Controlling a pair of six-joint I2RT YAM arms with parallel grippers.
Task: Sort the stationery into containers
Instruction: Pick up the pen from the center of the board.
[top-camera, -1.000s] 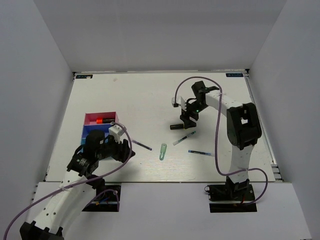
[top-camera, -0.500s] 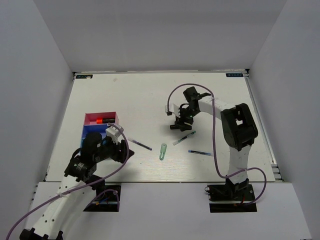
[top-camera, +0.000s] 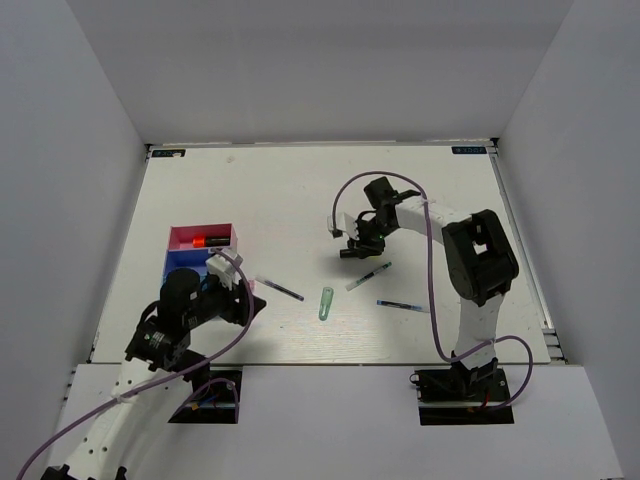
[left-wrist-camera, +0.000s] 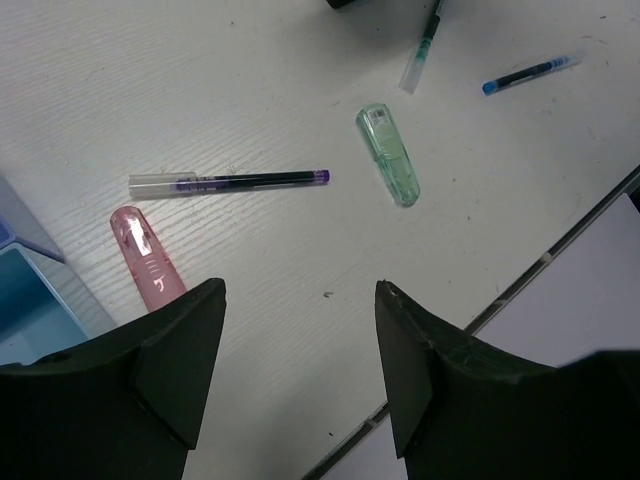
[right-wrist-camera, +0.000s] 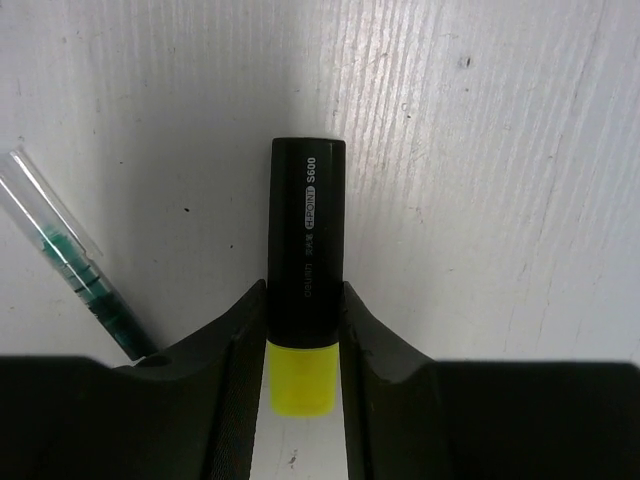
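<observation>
The right gripper (right-wrist-camera: 303, 298) is closed on a black highlighter (right-wrist-camera: 307, 215) with a yellow end, one finger pressed against each side of the barrel. The highlighter lies flat on the white table (right-wrist-camera: 490, 140), at the centre of the wrist view. A clear pen with green ink (right-wrist-camera: 72, 272) lies at an angle just to its left.

The left gripper (left-wrist-camera: 300, 300) is wide open, holds nothing and hangs above the table. Above its fingers in the wrist view lie a pink clip (left-wrist-camera: 146, 258), a thin pen with a purple tip (left-wrist-camera: 230, 181) and a pale green clip (left-wrist-camera: 389, 156). A blue pen (left-wrist-camera: 528, 74) sits at the upper right.

In the top view the pink box (top-camera: 181, 236) and the blue box (top-camera: 183, 259) adjoin at centre left. An orange-ended highlighter (top-camera: 209, 241) lies inside the pink box.
</observation>
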